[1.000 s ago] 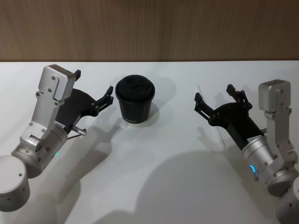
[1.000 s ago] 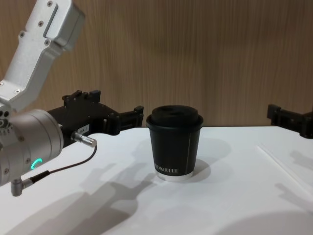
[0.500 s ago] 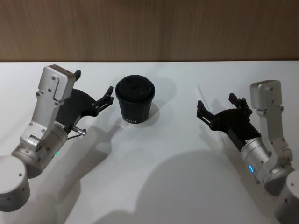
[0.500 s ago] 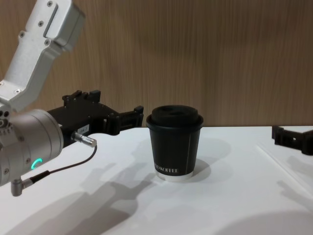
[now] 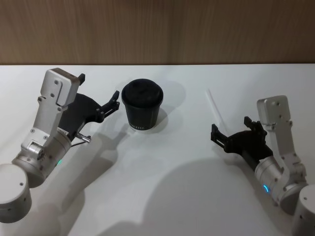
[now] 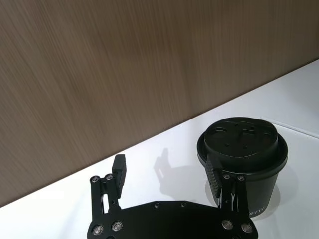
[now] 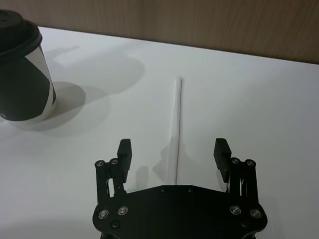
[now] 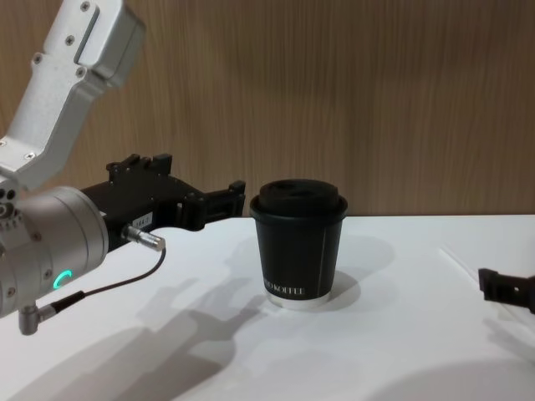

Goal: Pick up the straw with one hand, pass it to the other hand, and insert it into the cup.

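Wide-open black right claw (image 7: 173, 149) straddles the near end of the thin white straw (image 7: 177, 109); it should drop squarely, then pinch gently. Wide-open left claw (image 5: 98, 86) hovers beside the black lidded paper cup (image 5: 141, 105).

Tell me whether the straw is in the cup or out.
Out: the straw lies flat on the table, apart from the cup.

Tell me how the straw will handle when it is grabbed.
Thin and round, the straw lying flat on the table will probably roll if a finger nudges it. It looks light, so a hard squeeze may crush it. The open right gripper is lined up over it; the left gripper is beside the cup.
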Motion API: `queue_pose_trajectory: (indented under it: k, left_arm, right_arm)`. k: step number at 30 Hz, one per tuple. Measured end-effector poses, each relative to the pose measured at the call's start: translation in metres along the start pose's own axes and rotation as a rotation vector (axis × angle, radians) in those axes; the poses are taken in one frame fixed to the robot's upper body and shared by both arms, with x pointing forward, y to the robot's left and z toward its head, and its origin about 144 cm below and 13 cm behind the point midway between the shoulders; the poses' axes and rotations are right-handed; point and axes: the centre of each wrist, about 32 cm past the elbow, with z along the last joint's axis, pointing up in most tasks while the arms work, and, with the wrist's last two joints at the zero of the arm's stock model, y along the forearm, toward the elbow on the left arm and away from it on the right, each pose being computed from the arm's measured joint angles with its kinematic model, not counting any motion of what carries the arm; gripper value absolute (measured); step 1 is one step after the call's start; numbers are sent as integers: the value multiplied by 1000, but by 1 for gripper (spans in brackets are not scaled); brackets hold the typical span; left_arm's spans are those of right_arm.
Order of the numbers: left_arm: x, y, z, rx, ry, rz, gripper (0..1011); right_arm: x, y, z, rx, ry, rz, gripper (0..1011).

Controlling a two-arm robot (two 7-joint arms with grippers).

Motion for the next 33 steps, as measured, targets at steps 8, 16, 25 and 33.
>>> queue_pose_trajectory:
  k: [8, 16, 25, 33]
  left_arm:
    - [0, 0, 0, 0, 0, 0, 1003]
    - [0, 0, 0, 0, 0, 0, 1003]
    - [0, 0, 0, 0, 0, 0, 1003]
    - [0, 0, 0, 0, 0, 0, 1003]
  right_arm:
    - [3, -4, -4, -38, -2, -10, 1001]
    - [5, -6, -6, -52, -5, -7, 1001]
    - [7, -5, -8, -63, -8, 10, 1001]
    - [9, -4, -10, -72, -9, 15, 986]
